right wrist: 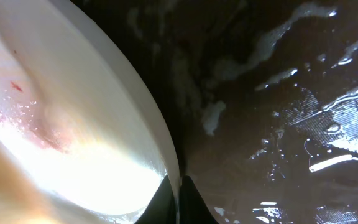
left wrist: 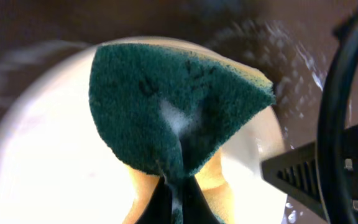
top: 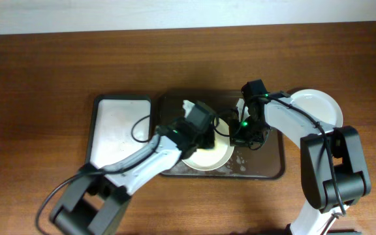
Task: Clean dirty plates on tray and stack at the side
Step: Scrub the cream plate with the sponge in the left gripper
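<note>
A white tray (top: 119,127) lay leftmost on the worktop (top: 44,65). Beside it, over the wet brown tray (top: 269,163), the left claw (left wrist: 178,196) gripped a green sponge (left wrist: 173,99), pressing it onto the plate (top: 211,158). The right claw (right wrist: 174,190) was clamped on that plate's rim. A second plate (top: 318,108) sat far right.

Blown-out glare on the plate (right wrist: 73,155), glints on the wet tray (right wrist: 328,143), soft close-up blur.
</note>
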You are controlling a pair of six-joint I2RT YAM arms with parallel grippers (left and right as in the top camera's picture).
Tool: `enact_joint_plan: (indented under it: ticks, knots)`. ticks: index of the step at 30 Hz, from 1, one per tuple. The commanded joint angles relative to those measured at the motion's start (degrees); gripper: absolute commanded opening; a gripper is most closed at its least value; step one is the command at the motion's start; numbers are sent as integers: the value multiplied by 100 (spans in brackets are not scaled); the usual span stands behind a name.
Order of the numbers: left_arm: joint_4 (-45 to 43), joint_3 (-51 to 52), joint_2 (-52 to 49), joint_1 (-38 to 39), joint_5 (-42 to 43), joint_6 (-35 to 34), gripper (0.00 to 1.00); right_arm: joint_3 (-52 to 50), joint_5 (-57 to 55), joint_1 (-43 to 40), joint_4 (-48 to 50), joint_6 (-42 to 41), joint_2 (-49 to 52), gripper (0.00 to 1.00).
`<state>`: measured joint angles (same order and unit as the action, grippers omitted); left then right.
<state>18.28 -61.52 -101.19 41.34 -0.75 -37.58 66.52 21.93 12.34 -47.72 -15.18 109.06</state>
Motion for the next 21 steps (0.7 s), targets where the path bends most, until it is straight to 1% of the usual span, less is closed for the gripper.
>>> enact_joint_plan:
  ticks: [1, 3, 6, 11, 13, 14, 16, 18, 21]
  knots:
    - [-284, -39, -490, 216, 284, -76, 0, -9, -70, 17, -2, -31, 37, 4]
    - [-249, -39, -601, 212, 7, -72, 0, -9, -70, 17, -2, -31, 37, 4]
    - [-28, -39, -684, 195, -636, -72, 0, -9, -70, 17, -7, -31, 37, 4]
    - [391, -48, -588, -192, -660, 17, 0, -9, -70, 17, -7, -28, 37, 4]
    - [459, -48, -348, -334, -654, 387, 0, -9, -70, 17, -4, -28, 37, 4]
    - [496, -57, -48, -356, -621, 592, 0, -9, -70, 17, -4, -28, 37, 4]
    - [634, -59, 494, -354, -369, 791, 0, -9, -72, 13, -7, -28, 37, 4]
    - [957, -57, 881, -376, -387, 791, 0, -9, -74, 13, -2, -26, 37, 4]
    - [1716, -57, 1311, -704, -509, 789, 0, -7, -118, 13, 61, -26, 31, 4]
